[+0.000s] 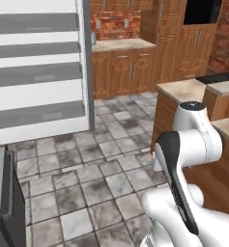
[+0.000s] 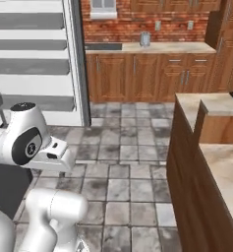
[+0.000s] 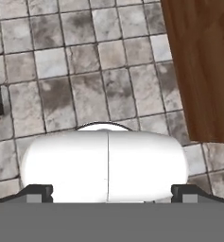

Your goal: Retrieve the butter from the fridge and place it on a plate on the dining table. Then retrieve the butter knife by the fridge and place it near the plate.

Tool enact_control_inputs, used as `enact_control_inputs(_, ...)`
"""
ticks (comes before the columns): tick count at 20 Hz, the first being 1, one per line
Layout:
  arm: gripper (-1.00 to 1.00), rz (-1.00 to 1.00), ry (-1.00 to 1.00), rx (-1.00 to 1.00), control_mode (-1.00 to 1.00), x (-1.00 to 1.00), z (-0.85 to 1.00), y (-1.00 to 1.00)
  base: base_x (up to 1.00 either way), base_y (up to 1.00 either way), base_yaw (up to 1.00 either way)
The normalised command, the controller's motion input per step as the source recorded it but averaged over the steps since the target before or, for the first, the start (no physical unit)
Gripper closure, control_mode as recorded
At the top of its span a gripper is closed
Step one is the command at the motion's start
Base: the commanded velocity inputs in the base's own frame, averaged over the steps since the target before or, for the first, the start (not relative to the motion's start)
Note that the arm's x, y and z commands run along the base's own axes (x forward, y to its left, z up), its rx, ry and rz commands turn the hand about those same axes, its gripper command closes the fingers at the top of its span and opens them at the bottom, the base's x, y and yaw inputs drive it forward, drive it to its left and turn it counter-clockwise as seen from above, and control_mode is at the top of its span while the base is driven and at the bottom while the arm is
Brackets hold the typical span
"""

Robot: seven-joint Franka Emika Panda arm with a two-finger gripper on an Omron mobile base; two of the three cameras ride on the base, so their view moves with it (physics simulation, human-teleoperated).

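Claw [image 3: 107, 191] wide open, empty, aimed down at the grey tiled floor [image 3: 85, 90]. Tall grey fridge [image 1: 43, 62] stands open ahead of it, white shelves bare from here; butter can't be seen. I'd raise the claw to shelf level before reaching in.

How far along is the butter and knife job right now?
Early. The fridge stands open, white shelves showing, so opening it looks done. The gripper is open and holds nothing, pointed down at the tiled floor. I cannot make out butter on the shelves. Left: fetch the butter, plate it on the dining table, then bring the knife.
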Motion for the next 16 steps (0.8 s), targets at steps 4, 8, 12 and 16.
enact_control_inputs(4,-1.00,0.00,0.00,0.00,1.00,0.00,0.00,0.00,0.76,-0.61,0.33)
enact_control_inputs(8,-1.00,0.00,0.00,0.00,1.00,0.00,0.00,0.00,0.77,-0.81,0.26)
enact_control_inputs(12,-1.00,0.00,0.00,0.00,1.00,0.00,0.00,0.00,0.47,-0.43,-0.03)
enact_control_inputs(16,-1.00,0.00,0.00,0.00,1.00,0.00,0.00,0.00,0.33,-0.06,-0.14)
